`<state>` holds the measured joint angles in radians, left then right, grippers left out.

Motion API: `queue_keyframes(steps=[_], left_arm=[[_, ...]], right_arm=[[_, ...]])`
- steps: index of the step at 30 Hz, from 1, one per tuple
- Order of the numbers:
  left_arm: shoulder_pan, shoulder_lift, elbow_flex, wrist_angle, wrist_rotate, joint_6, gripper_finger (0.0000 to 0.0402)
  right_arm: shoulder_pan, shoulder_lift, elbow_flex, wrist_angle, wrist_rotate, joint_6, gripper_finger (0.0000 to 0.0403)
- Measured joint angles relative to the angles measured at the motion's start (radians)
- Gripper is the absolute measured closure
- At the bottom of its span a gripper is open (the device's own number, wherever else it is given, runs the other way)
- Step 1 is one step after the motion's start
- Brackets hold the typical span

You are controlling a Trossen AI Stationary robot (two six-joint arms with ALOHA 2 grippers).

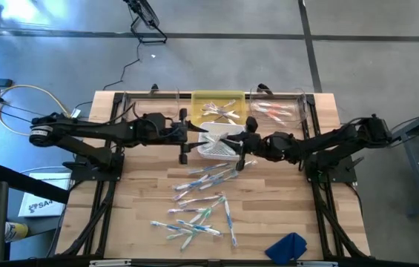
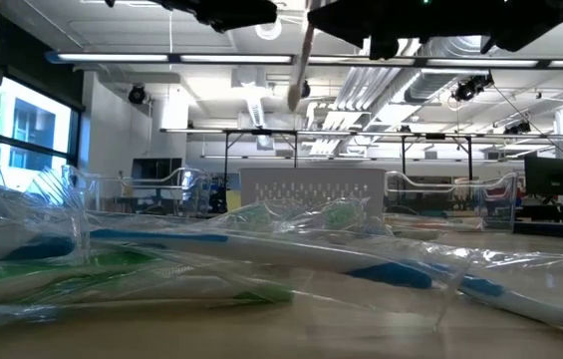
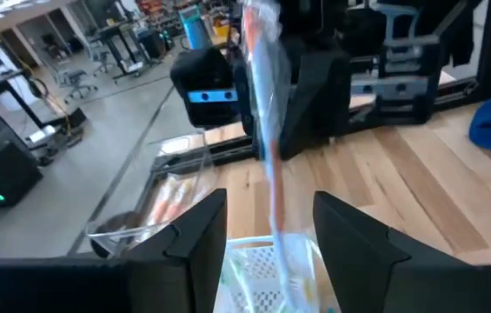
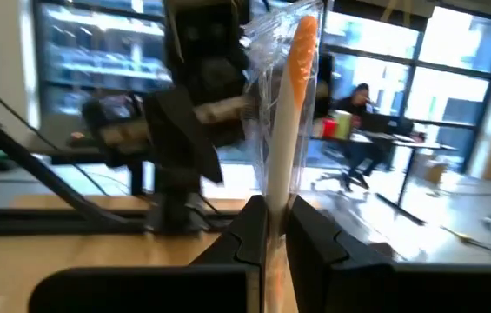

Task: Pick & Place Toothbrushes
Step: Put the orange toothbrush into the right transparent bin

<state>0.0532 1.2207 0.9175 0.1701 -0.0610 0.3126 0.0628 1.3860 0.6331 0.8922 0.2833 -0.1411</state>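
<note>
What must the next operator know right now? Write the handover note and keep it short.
Right gripper: shut on a wrapped orange-tipped toothbrush, held upright above the white basket at mid-table.
Left gripper: open, one finger on each side of that same toothbrush, not gripping it.
Done: some toothbrushes lie in the yellow bin and the clear bin at the far edge.
Left: place the held toothbrush, then clear the loose pile on the near half of the table.
</note>
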Motion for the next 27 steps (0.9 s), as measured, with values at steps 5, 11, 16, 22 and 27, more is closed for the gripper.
queue_keyframes(steps=[5, 11, 16, 22, 27], left_arm=[[-0.001, -0.051, 0.000, -0.059, -0.001, 0.017, 0.0233], [-0.001, -0.115, -0.001, -0.134, 0.000, 0.024, 0.0233], [-0.001, -0.176, 0.000, -0.186, 0.003, 0.035, 0.0233], [-0.001, -0.242, 0.000, -0.230, 0.027, 0.051, 0.0233], [-0.001, -0.257, 0.000, -0.243, 0.029, 0.050, 0.0233]], right_arm=[[0.000, -0.059, 0.000, -0.082, 0.116, -0.047, 0.0385], [-0.001, -0.176, 0.000, -0.252, 0.360, -0.129, 0.0385], [-0.071, -0.264, 0.000, -0.410, 0.470, -0.136, 0.0385], [-0.250, -0.273, 0.000, -0.604, 0.374, -0.021, 0.0385], [-0.375, -0.265, 0.000, -0.654, 0.362, -0.038, 0.0386]])
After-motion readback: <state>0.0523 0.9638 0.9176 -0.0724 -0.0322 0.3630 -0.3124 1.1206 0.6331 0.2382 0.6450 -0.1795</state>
